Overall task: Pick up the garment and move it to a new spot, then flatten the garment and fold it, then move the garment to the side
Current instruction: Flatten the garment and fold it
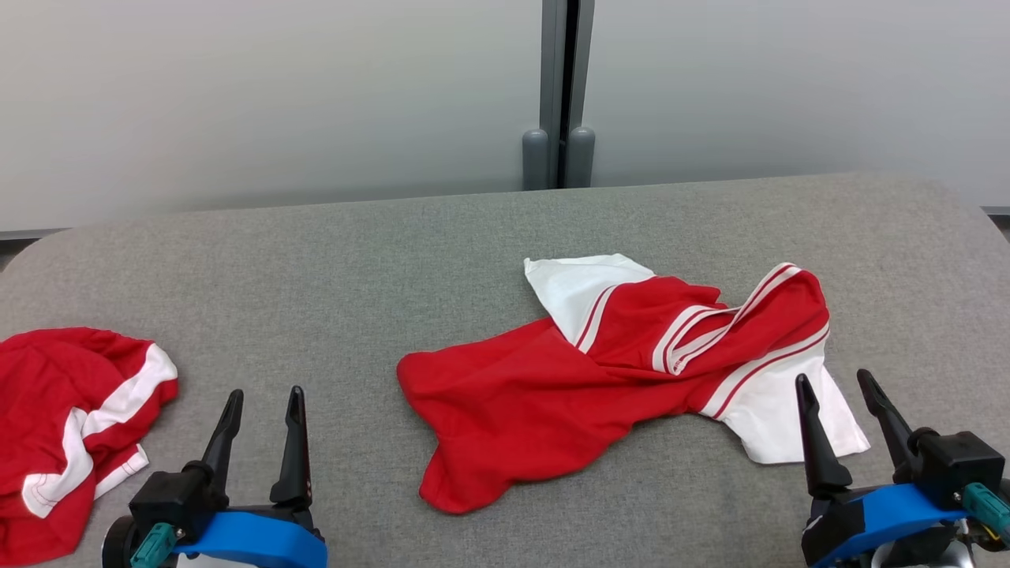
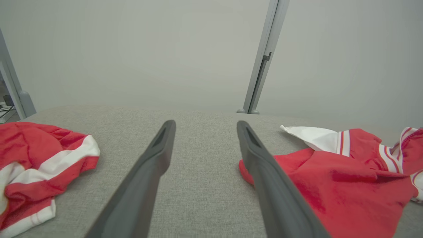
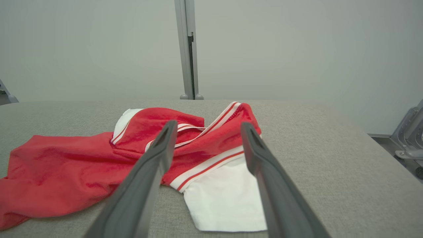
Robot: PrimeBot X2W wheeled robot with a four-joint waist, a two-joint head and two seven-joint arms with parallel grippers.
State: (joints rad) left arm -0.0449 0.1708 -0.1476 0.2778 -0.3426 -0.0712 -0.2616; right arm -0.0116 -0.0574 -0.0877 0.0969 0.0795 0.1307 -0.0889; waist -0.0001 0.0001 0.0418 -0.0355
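- Head view: the garment (image 1: 552, 394) lies crumpled on the grey worktop (image 1: 355, 260), right of centre. It is mostly red, with white panels and red-and-white stripes (one white corner points towards the far edge, another lies at the near right).
- Its red end spreads towards the middle of the worktop. Bare grey cloth lies all round it, widest between it and the other red garment (image 1: 71, 426), which is bunched at the left edge.
- The left pincer (image 1: 266, 392) stands at the lower left with its fingers apart and nothing between them, well clear of both pieces. The right pincer (image 1: 833, 377) at the lower right is also spread wide, its fingers rising in front of the near white panel.
- Left wrist view: the left pincer (image 2: 205, 123) gapes over bare worktop (image 2: 198, 158). The garment (image 2: 330, 185) is to the right and the other red garment (image 2: 39, 158) to the left, with a grey post (image 2: 261, 66) beyond the far edge.
- Right wrist view: the right pincer (image 3: 209, 123) is wide and grips nothing. The garment (image 3: 66, 168) lies crumpled beyond and beneath its fingers (the white panel is nearest). Open worktop (image 3: 314, 148) runs to the rounded right edge.
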